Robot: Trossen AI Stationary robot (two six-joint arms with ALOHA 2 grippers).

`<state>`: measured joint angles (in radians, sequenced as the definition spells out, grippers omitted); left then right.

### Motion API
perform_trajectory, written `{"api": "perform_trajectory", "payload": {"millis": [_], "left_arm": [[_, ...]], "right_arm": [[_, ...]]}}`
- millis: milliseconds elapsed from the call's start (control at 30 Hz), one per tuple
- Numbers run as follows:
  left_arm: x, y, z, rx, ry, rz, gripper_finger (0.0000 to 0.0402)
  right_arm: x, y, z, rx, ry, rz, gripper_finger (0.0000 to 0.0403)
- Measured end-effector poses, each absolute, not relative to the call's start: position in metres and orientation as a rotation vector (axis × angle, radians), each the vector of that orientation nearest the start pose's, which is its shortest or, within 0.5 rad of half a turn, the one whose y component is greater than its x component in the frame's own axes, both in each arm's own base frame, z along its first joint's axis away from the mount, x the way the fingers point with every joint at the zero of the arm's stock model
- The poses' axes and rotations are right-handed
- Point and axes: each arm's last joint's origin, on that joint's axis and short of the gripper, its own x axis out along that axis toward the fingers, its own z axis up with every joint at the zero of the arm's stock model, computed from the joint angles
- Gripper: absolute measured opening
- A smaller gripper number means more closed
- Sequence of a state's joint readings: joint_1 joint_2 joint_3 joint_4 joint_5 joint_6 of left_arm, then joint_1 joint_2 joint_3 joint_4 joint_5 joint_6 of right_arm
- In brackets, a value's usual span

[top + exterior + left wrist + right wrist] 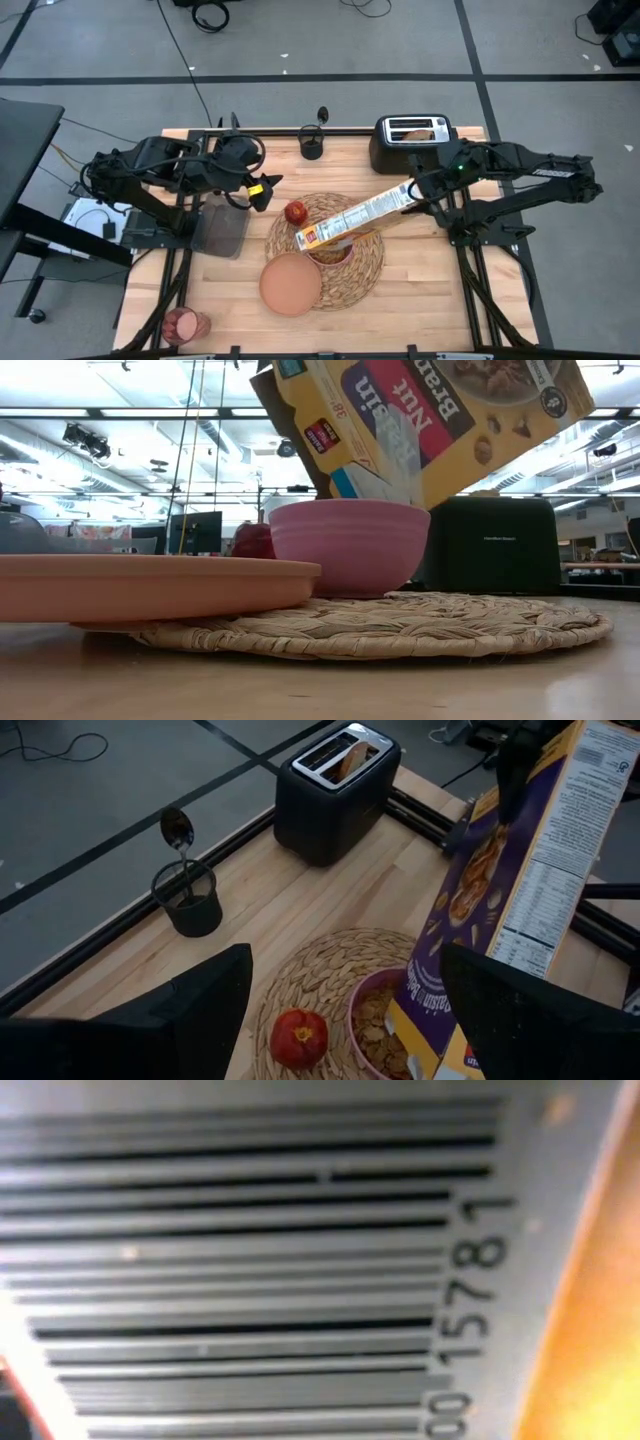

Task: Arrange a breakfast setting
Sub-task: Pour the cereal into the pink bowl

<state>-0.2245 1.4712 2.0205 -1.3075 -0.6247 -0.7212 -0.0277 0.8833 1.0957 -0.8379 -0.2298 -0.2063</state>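
While tipped over the flake-filled pink bowl (375, 1020), cereal box (355, 218) in right gripper's (413, 192) jaws; left gripper's (262, 190) jaws wide.

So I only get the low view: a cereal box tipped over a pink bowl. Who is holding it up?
Observer: The right pincer grips the cereal box at its far end, near the toaster.
Operator: Is anything in the bowl yet?
Observer: Yes, the left wrist view shows cereal flakes in the pink bowl.
Operator: And the other arm?
Observer: The left pincer waits open at the table's left, holding nothing.
Operator: Is there a spoon?
Observer: A metal spoon stands in a black mesh cup at the table's back edge.
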Motion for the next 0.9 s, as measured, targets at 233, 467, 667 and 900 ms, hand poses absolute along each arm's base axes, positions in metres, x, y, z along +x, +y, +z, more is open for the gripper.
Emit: {"api": "perform_trajectory", "payload": {"millis": [233,467,667,900], "left_arm": [[0.235,-0.036,0.483,-0.366,0.516,0.606,0.0327],[0.229,-0.045,0.483,-0.343,0.498,0.633,0.0327],[0.224,-0.065,0.483,-0.404,0.469,0.589,0.0316],[0.222,-0.081,0.482,-0.475,0.447,0.569,0.0292]], "right_arm": [[0.146,0.002,0.389,-0.145,0.544,0.246,0.0206],[0.133,-0.001,0.384,-0.093,0.566,0.222,0.0206],[0.121,0.000,0.374,-0.047,0.514,0.213,0.0206],[0.106,0.001,0.362,0.021,0.437,0.220,0.0206]]}}
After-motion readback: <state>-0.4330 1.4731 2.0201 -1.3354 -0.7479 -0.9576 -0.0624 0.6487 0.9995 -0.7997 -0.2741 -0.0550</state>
